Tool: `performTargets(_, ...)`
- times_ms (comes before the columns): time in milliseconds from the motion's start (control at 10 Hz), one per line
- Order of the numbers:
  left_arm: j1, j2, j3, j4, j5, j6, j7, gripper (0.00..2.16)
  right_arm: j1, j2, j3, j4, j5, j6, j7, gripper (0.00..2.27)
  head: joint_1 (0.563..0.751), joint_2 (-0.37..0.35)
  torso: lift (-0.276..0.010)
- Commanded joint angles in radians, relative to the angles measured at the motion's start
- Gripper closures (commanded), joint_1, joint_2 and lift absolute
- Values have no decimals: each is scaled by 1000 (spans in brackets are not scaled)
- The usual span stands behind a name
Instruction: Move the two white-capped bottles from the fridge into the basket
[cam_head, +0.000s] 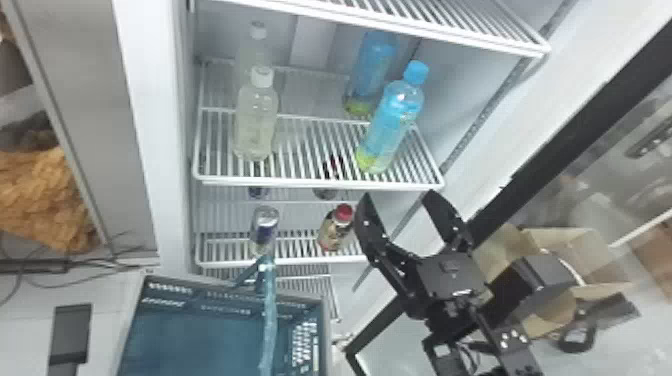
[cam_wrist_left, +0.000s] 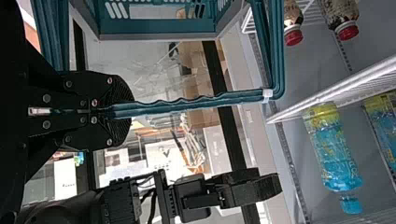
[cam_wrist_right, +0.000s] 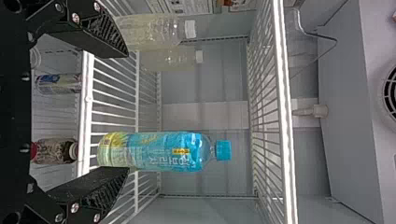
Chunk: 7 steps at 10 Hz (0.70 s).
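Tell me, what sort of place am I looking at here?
Likely a shop's drinks corner, or a test room set up like one: an open fridge with bottles on wire shelves, and a shopping basket before it.

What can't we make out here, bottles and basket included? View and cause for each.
- Base of the clear white-capped bottle: right wrist view, behind a finger of the right gripper.
- Lower part of the paler white-capped shape behind it: head view, blocked by that bottle; second bottle or reflection, unclear.
- Near end of the teal plastic basket: head view, cut by bottom edge.
- Gripped stretch of its handle: left wrist view, covered by the left gripper.
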Motion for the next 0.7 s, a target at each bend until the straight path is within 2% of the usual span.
performTargets(0, 0, 0, 0, 0, 0, 0, 0, 1193, 0, 0, 0, 0, 0, 0, 0, 185, 695, -350, 0)
performTargets(600, 0, -2, 2, 0, 0, 0, 0, 1194, 0, -2, 2, -5, -2, -2, 2, 185, 695, -350, 0)
